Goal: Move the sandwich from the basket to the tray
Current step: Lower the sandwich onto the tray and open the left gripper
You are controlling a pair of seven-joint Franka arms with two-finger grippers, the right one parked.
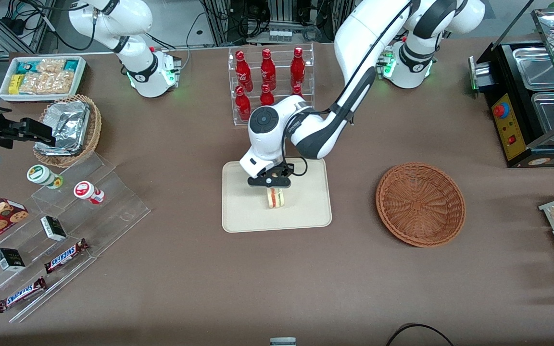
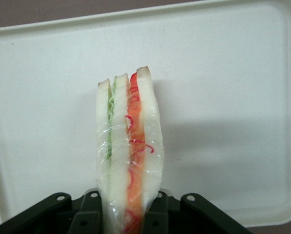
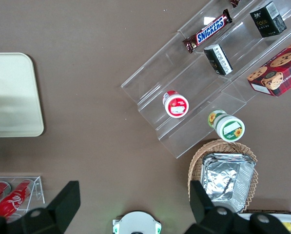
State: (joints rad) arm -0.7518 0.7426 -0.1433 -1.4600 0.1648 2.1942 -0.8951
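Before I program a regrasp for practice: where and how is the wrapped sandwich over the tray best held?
Across its two flat bread faces, coming from above. The sandwich hangs on edge over the tray, layers upright, thin enough for the gripper, whose fingers already pinch those faces. Squeezing along the filling edge would likely slip.

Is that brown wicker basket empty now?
Empty: the basket shows only bare weave. The sandwich is over the tray, held in the gripper.
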